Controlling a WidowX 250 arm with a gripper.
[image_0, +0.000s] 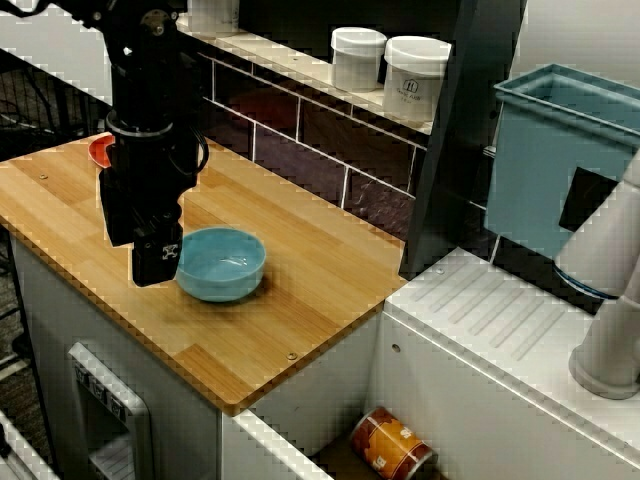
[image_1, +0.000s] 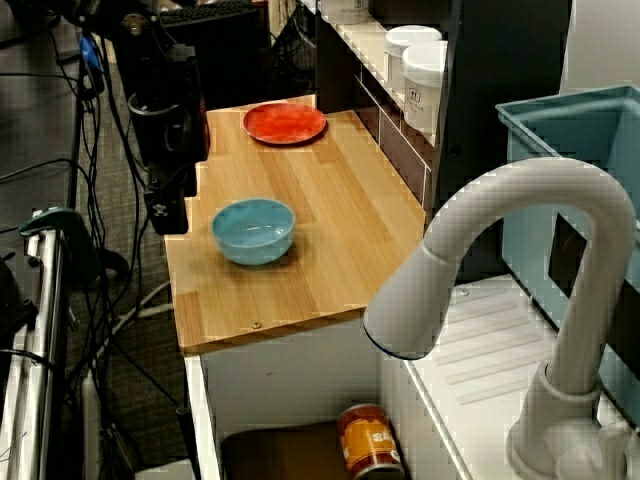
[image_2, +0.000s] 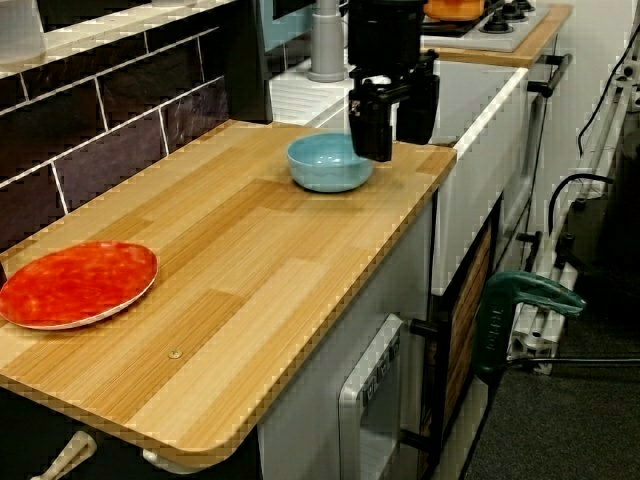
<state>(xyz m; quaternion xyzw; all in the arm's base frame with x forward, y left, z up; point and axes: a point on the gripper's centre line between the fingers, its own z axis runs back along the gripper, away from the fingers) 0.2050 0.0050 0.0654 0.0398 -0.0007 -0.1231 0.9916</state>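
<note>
No wording is legible at the counter (image_0: 300, 290). A white jar (image_0: 415, 80) on the shelf (image_0: 290, 62) along its back edge shows a round dark emblem, unreadable. The gripper (image_0: 156, 280) bears a small white mark, and the orange can (image_0: 392, 447) below the counter's end edge wears a blurred label.

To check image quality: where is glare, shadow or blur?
View from above: a pale highlight inside the blue bowl, the black hand featureless. View past the faucet: it looms close, soft. Low side view: sheen on the red plate.
</note>
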